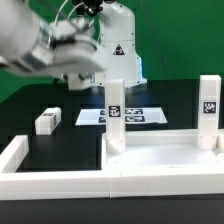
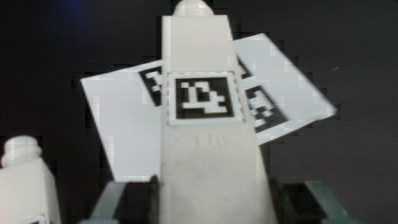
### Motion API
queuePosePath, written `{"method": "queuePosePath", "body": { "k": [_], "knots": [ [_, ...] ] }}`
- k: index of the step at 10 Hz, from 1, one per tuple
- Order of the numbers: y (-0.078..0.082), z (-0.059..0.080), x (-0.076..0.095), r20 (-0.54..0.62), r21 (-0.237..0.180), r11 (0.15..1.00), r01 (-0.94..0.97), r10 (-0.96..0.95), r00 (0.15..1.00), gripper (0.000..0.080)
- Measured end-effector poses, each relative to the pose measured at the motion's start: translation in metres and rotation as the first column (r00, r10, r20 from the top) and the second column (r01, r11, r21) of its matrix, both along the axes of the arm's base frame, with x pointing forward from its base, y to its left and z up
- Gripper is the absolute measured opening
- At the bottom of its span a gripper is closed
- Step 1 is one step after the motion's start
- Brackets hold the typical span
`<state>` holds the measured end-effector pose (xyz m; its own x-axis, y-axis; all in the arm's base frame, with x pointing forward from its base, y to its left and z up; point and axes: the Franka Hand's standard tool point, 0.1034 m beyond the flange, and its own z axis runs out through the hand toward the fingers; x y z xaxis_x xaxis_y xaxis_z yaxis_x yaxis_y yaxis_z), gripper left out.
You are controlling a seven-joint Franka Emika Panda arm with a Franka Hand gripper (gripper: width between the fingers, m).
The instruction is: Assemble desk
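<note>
The white desk tabletop (image 1: 165, 160) lies at the front on the exterior view's right, rim up. Two white tagged legs stand upright in its corners, one (image 1: 116, 112) near the middle and one (image 1: 208, 110) at the right. A third leg (image 1: 47, 121) lies loose on the black table to the left. My gripper (image 1: 78, 60) hangs blurred high at the upper left. In the wrist view my gripper (image 2: 214, 198) is shut on a fourth tagged leg (image 2: 205, 110), which points away from the camera. The fingers (image 2: 128, 202) flank its near end.
The marker board (image 1: 130, 117) lies flat behind the tabletop and shows behind the held leg in the wrist view (image 2: 294, 90). A low white border wall (image 1: 20, 158) runs along the front left. Another white part's tip (image 2: 22, 170) shows beside the held leg.
</note>
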<state>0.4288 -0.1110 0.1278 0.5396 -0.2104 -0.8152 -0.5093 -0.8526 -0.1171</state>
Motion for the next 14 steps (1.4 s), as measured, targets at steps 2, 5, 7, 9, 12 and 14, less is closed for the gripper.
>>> {"method": "queuePosePath", "body": {
  "k": [2, 5, 7, 9, 12, 14],
  "knots": [
    [0.017, 0.026, 0.009, 0.049, -0.046, 0.999, 0.011, -0.009, 0.999, 0.029],
    [0.019, 0.024, 0.02, 0.252, -0.128, 0.991, 0.032, 0.001, 0.968, 0.029],
    [0.045, 0.036, 0.038, 0.328, -0.219, 0.969, 0.112, -0.034, 0.944, 0.029],
    [0.083, 0.063, 0.073, 0.439, -0.268, 0.951, 0.156, -0.024, 0.898, 0.029],
    [0.09, 0.065, 0.085, 0.587, -0.296, 0.93, 0.217, -0.002, 0.81, 0.029],
    [0.093, 0.067, 0.098, 0.681, -0.33, 0.896, 0.298, 0.008, 0.732, 0.029]
  ]
}}
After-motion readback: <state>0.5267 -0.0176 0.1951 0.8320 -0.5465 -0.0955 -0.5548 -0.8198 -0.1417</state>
